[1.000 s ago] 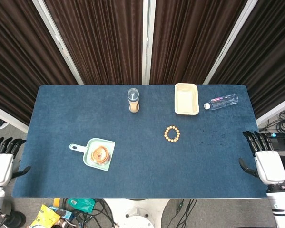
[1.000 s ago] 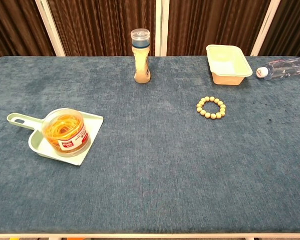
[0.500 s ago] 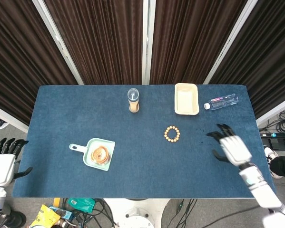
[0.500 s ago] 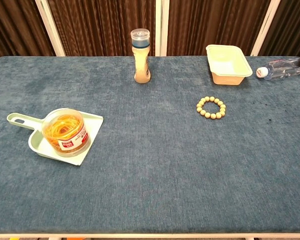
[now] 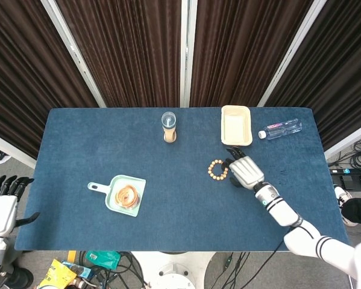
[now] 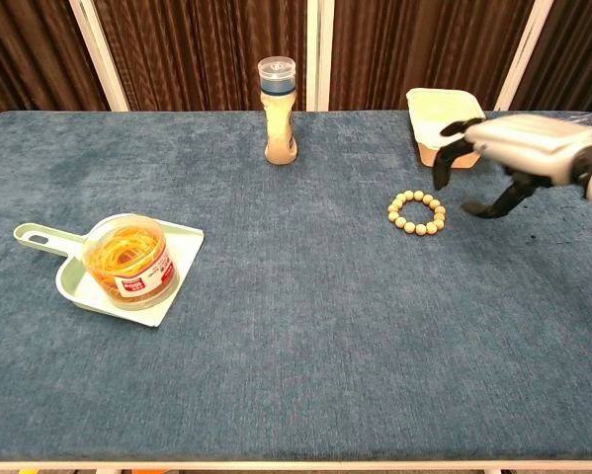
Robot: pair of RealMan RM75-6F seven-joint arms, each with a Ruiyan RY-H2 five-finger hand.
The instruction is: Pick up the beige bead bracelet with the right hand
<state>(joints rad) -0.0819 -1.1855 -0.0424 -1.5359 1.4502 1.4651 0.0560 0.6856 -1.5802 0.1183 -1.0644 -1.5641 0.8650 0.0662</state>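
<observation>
Lying just beside right hand (image 6: 503,163) fingers (image 6: 444,170): bracelet (image 6: 417,212).

Two cameras, one tabletop

Your head view looks steeply down from high above, taking in the whole blue table (image 5: 168,229) and the curtains (image 5: 132,48) behind it; your chest view sits low at the near edge, facing across toward those curtains, much closer. You see the same tabletop in both.
</observation>
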